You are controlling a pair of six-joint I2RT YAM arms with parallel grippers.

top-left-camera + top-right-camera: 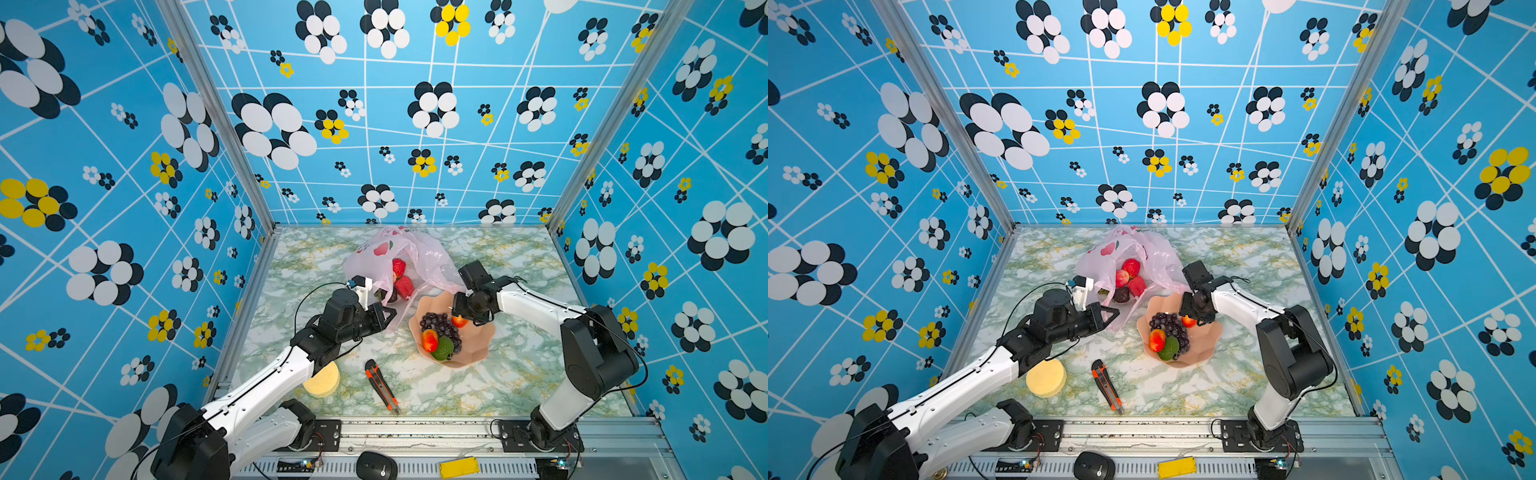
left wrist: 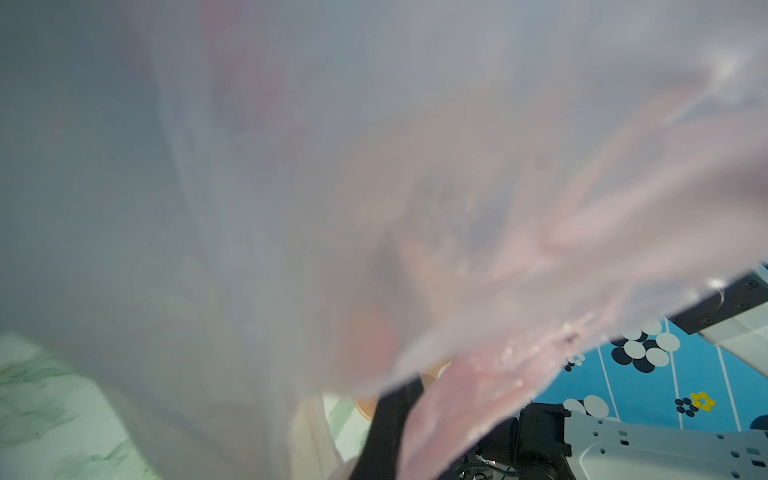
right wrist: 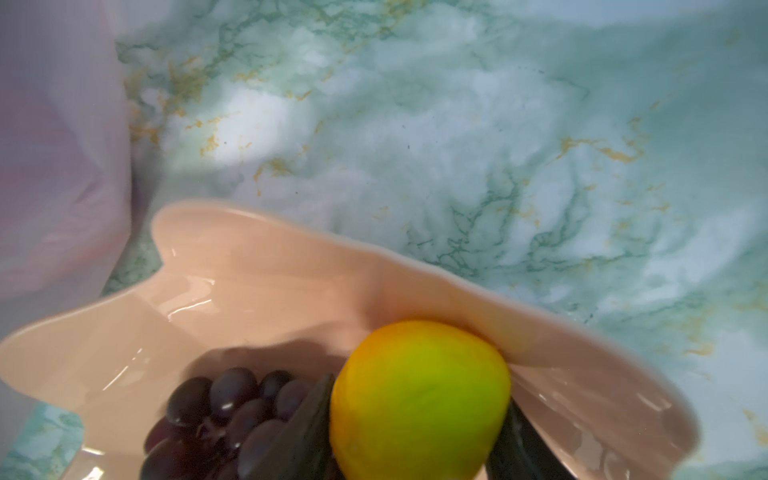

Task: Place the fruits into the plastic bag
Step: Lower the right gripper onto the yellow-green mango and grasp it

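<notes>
1. Plastic bag (image 1: 419,249): it lies toward the back of the worktop (image 1: 519,374). Its mouth is turned toward the bowl (image 1: 478,353), which stands just beside it.
2. Placed: in a top view, two bumpy red fruits (image 1: 1131,267) show inside the bag mouth, with a pinkish round fruit (image 1: 1121,277) and a dark fruit (image 1: 1121,295). The film hides whether more lie deeper.
3. Outstanding: the bowl holds the grapes (image 1: 440,326), a yellow-red mango (image 1: 429,340), a green fruit (image 1: 443,348) and a small yellow fruit (image 1: 459,321).
4. Left hand (image 1: 388,318): it is clenched on the near edge of the plastic bag and holds the mouth raised. Bag film covers most of its wrist view.
5. Right hand (image 3: 420,395): it is down in the bowl, with its fingers against both flanks of the small yellow fruit, grasping it. The fruit is not yet lifted clear of the bowl.
6. Judgement: the task is roughly half done. Four items are left to transfer, and the small yellow fruit is at the pick-up stage.
</notes>
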